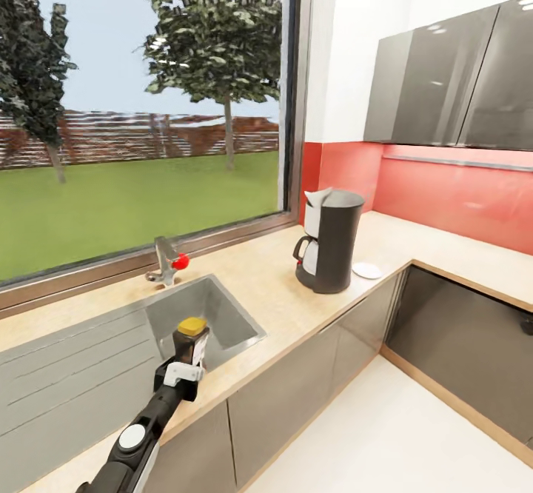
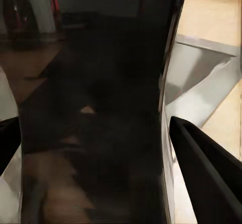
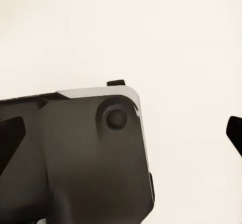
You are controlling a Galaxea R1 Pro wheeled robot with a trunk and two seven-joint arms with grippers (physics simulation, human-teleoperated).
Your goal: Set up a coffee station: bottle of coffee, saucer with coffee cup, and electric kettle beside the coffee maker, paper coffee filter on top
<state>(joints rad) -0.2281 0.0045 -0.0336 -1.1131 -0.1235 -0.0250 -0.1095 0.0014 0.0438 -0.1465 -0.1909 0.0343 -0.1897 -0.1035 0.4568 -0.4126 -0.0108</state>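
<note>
Jar (image 1: 191,339) sits clamped in the left gripper (image 1: 186,363) over the sink (image 1: 222,308), well short of the coffee maker (image 1: 331,240) on the worktop (image 1: 281,286). Probably glass: rigid, slick, breakable; a mid-body hold looks safest. Right gripper's state: cannot tell.

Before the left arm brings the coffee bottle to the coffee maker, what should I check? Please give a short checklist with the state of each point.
1. Left claw shut on the bottle of coffee: ok.
2. Yellow lid on the bottle: ok.
3. Coffee maker upright on the kitchen countertop: ok.
4. Bare counter between the sink and the coffee maker for setting down: ok.
5. Saucer already beside the coffee maker: ok; no cup on it: not ok.
6. Right claw state: cannot tell.
</note>
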